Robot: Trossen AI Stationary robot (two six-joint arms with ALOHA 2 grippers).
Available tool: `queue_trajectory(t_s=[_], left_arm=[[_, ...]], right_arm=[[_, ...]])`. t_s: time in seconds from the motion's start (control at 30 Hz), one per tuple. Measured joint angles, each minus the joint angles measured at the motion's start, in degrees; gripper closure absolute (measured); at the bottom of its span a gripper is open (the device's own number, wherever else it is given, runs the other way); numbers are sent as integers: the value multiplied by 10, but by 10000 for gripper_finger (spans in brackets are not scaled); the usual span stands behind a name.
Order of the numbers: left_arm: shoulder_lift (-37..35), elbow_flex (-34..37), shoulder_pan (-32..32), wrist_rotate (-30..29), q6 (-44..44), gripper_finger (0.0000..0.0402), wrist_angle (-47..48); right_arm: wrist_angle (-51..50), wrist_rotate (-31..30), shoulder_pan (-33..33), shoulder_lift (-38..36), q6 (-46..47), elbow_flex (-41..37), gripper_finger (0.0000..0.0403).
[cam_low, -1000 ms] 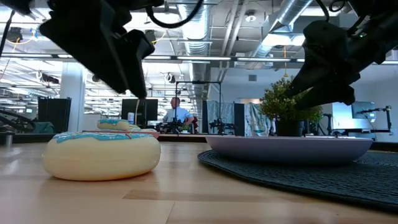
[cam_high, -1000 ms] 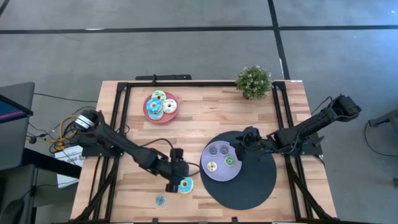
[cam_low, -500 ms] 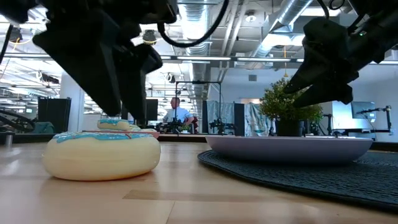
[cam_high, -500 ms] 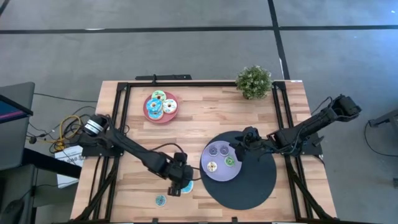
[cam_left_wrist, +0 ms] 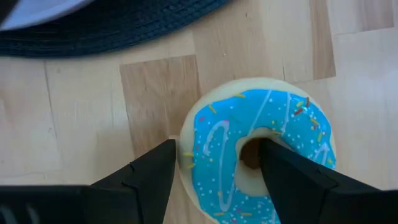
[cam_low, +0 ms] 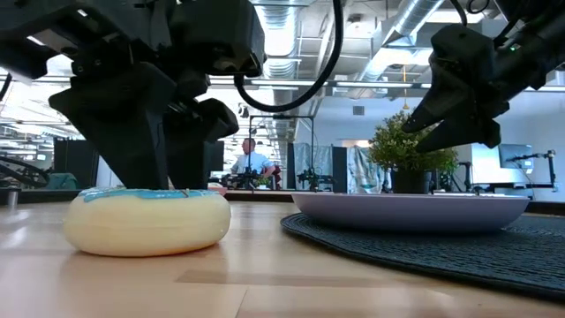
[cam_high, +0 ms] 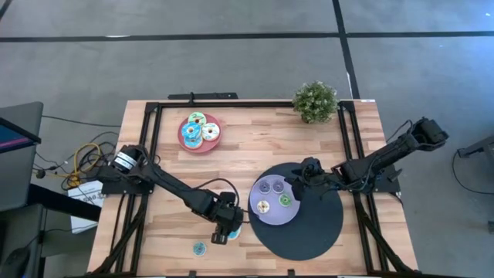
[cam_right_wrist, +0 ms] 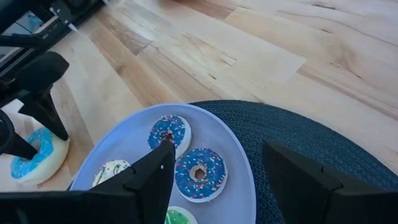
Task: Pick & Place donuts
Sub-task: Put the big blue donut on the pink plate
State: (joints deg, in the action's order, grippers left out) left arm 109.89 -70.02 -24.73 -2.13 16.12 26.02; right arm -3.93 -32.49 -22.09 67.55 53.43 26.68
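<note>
Nearest the front edge of the wooden counter point(cam_high: 255, 147) lies a small teal-iced donut point(cam_high: 199, 248) on its own. Just behind it, the left end effector point(cam_high: 225, 229) is lowered over a larger blue-iced cream donut point(cam_left_wrist: 258, 152) lying flat on the wood beside the edge of the dark woven mat point(cam_high: 309, 224); its fingers point(cam_left_wrist: 146, 180) stand apart, one outside the donut's rim and the other over the hole, and whether they touch it cannot be told. In the low view the same donut point(cam_low: 146, 219) sits on the counter with the dark left arm right above it. Further back, the lavender plate point(cam_high: 272, 201) rests on the mat and carries two purple-blue sprinkled donuts point(cam_right_wrist: 198, 172), a cream one point(cam_high: 263, 206) and a green one point(cam_high: 285, 201). The right end effector point(cam_high: 297, 184) hovers over the far right rim of that plate, fingers point(cam_right_wrist: 146, 180) spread and holding nothing. Beyond, towards the far left of the counter, a pink plate point(cam_high: 201, 133) holds several more donuts point(cam_high: 210, 132), and a small potted plant point(cam_high: 315, 100) stands at the far right corner.
</note>
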Motion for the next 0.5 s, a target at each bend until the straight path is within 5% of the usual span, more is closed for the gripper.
queue_trajectory(t_s=[0.5], left_arm=[[0,0,14,43,-3,304,0]], right_arm=[[-1,0,0,0,0,0,172]])
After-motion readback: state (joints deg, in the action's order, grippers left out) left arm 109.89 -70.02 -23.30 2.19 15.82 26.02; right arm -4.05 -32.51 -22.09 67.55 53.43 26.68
